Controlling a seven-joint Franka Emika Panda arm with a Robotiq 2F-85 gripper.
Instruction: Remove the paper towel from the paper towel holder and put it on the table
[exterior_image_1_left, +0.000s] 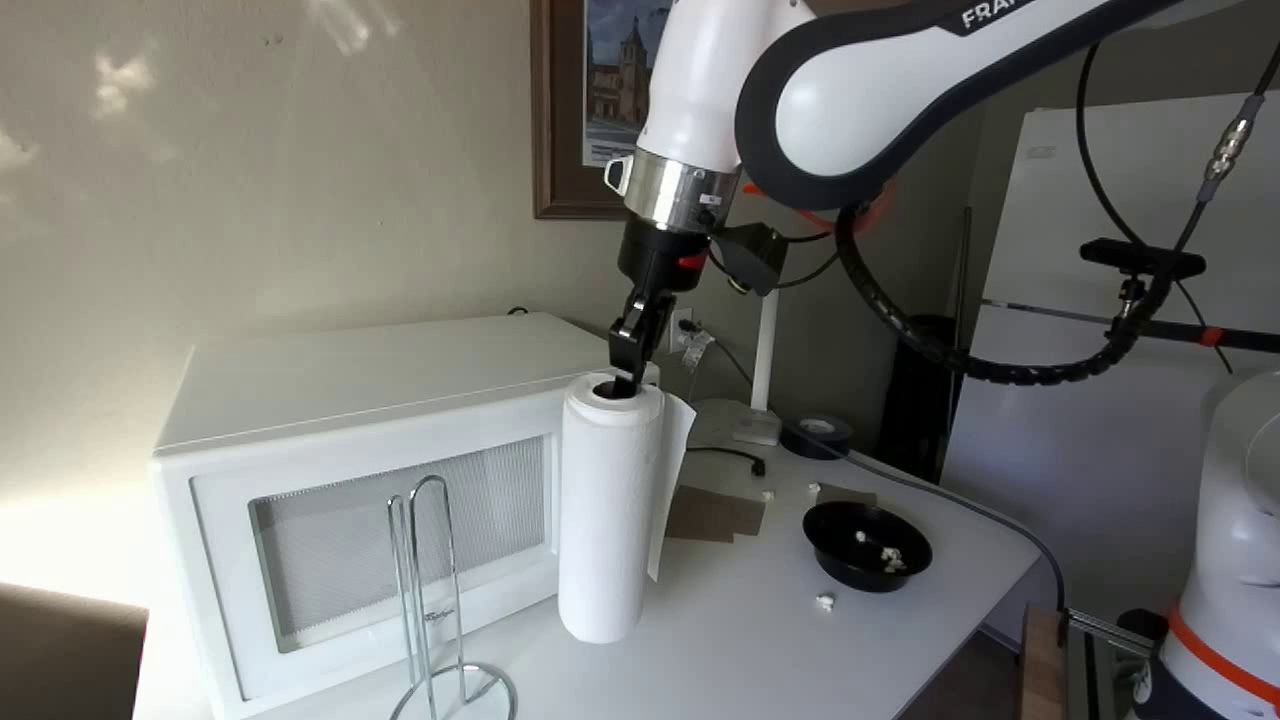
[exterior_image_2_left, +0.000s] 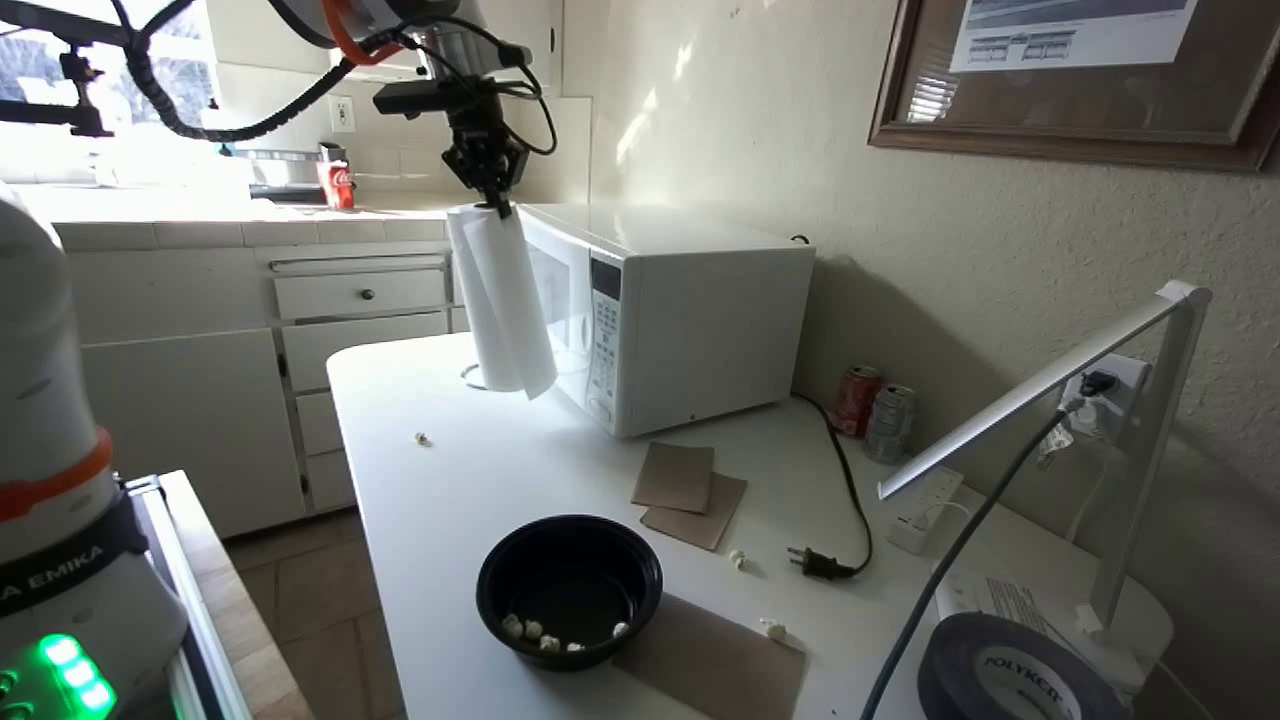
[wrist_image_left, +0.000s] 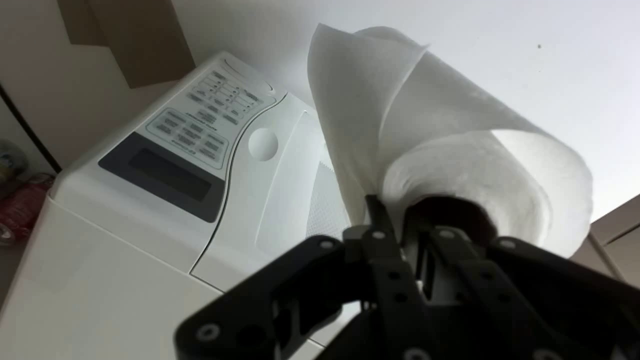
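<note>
Clearly, gripper (wrist_image_left: 395, 212) pinching paper towel (exterior_image_1_left: 608, 510), holder rods (exterior_image_1_left: 456, 600) vis. in an ext. view only

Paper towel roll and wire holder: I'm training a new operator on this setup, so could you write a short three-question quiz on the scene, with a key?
1. True or false: the paper towel roll is off the wire paper towel holder.

2. Multiple choice: at which part does the tool hold the roll?
A) bottom end
B) middle
C) top end

3. Fill in the missing word: the black bowl contains pieces of ____.

Key:
1. True
2. C
3. Popcorn
</note>
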